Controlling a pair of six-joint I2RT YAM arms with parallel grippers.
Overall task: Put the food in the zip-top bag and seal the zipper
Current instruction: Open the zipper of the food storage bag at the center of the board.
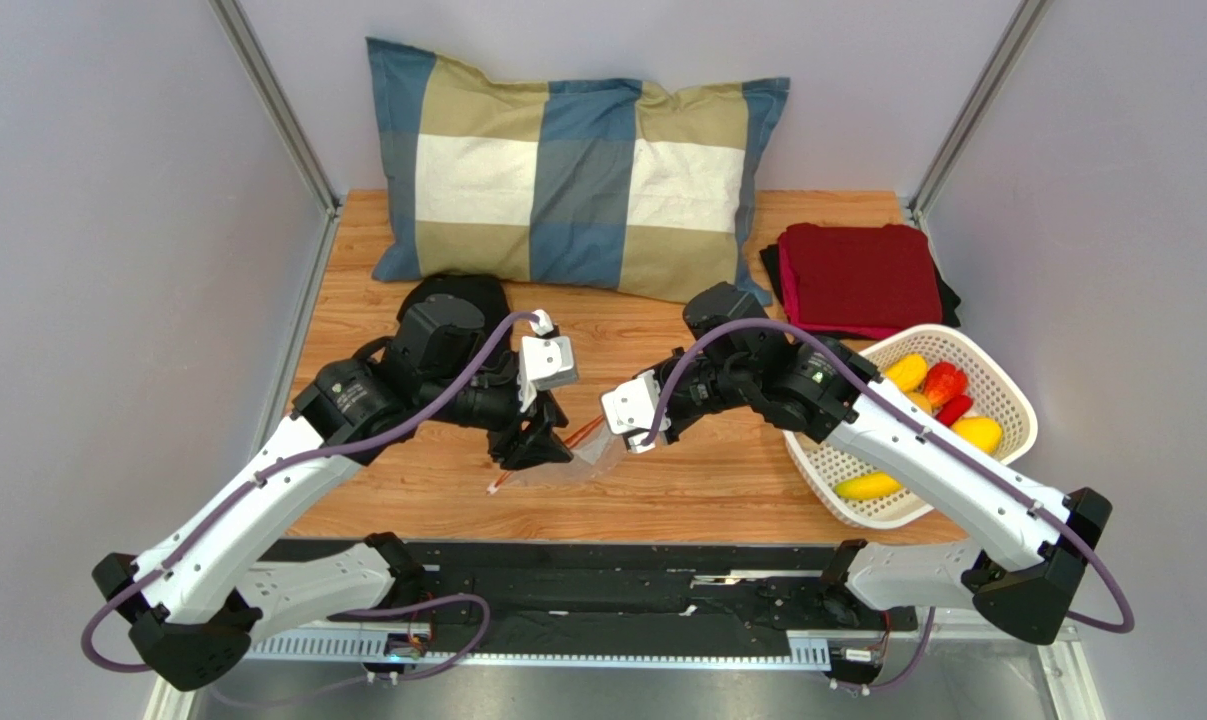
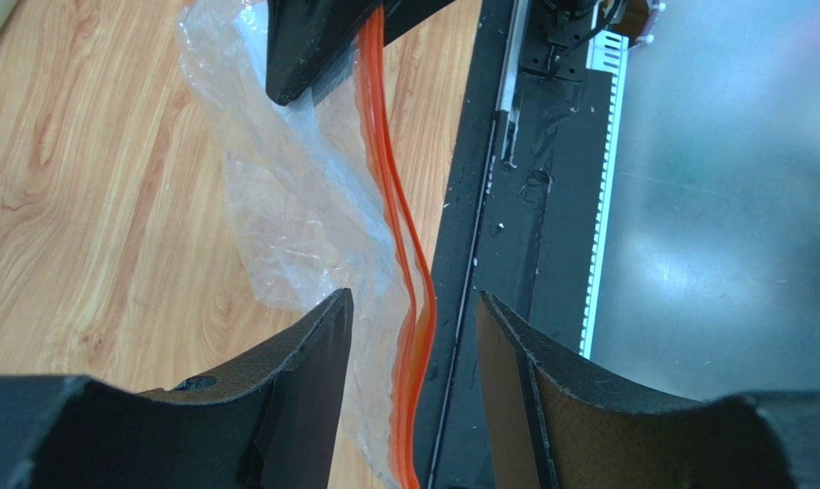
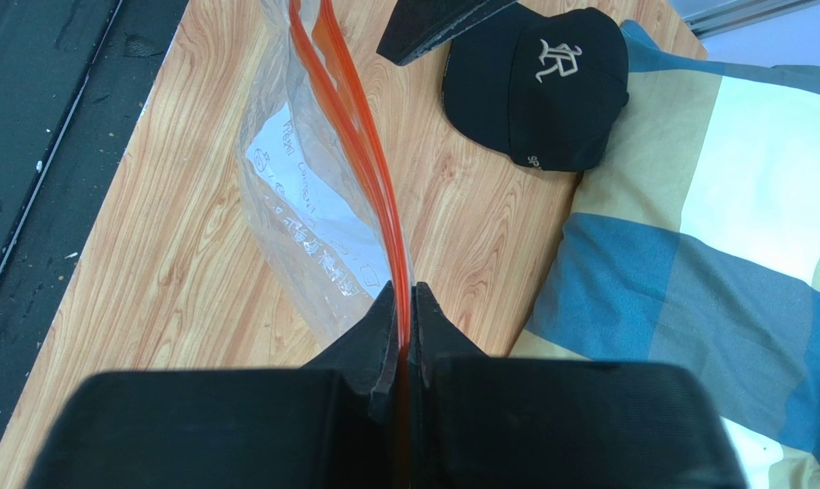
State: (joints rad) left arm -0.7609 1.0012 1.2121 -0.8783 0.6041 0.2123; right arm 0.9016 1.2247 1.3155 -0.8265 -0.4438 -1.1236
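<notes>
The clear zip-top bag [image 1: 594,450] hangs between my two grippers just above the table's front middle, and looks empty. My right gripper [image 3: 404,295] is shut on one end of its orange-red zipper [image 3: 358,122]; the white label patch [image 3: 301,188] faces my right wrist camera. My left gripper [image 2: 414,306] is open, with the zipper [image 2: 393,204] running between its fingers without being pinched. The slider tab is visible at the zipper's left end. The food lies in the white basket [image 1: 1015,393] on the right: a banana [image 1: 869,486], yellow pieces [image 1: 977,434] and a red piece [image 1: 943,386].
A checked pillow [image 1: 579,165] lies at the back. A folded red cloth [image 1: 860,278] is at the back right. A black cap [image 3: 546,87] sits beside the pillow, behind the left gripper. The black base rail [image 2: 506,204] runs along the table's near edge.
</notes>
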